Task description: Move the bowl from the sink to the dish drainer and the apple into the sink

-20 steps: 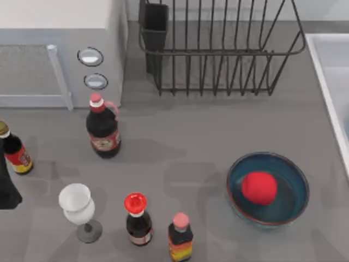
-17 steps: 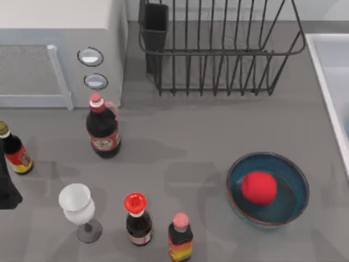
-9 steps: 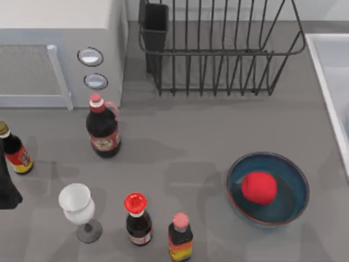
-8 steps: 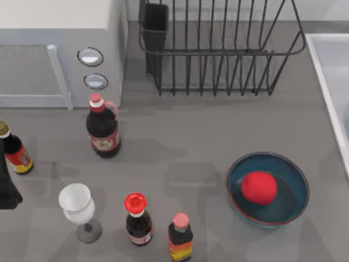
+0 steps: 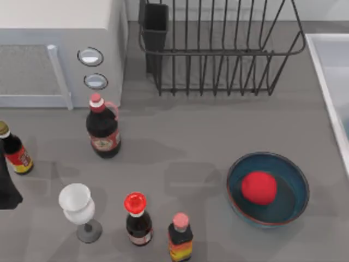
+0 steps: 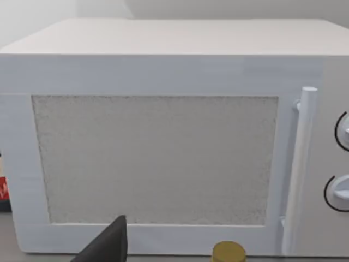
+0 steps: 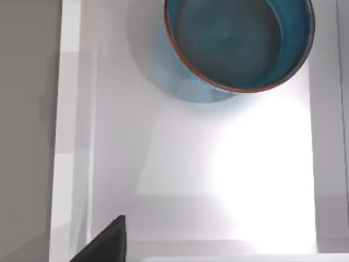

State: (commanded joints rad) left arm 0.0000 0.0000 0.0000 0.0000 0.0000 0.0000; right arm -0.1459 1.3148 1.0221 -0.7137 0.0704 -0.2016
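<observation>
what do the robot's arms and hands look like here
Very little of them appears. In the top view, a plain matte black angular piece of the left arm sits at the table's left edge. Each wrist view has a dark, flat, wedge-shaped finger tip: left hand, right hand. No cables, markings or other colours are visible.

Your left arm (image 5: 6, 188) is the dark shape at the far left edge of the table (image 5: 180, 136), near the front. It sits low there, off to the side. On its wrist, your left gripper (image 6: 106, 246) is a dark wedge, and it points out level and flat, not down. Your right gripper (image 7: 106, 243) is a dark wedge like it. This one is up high and points straight down. Neither gripper has anything in it.
</observation>
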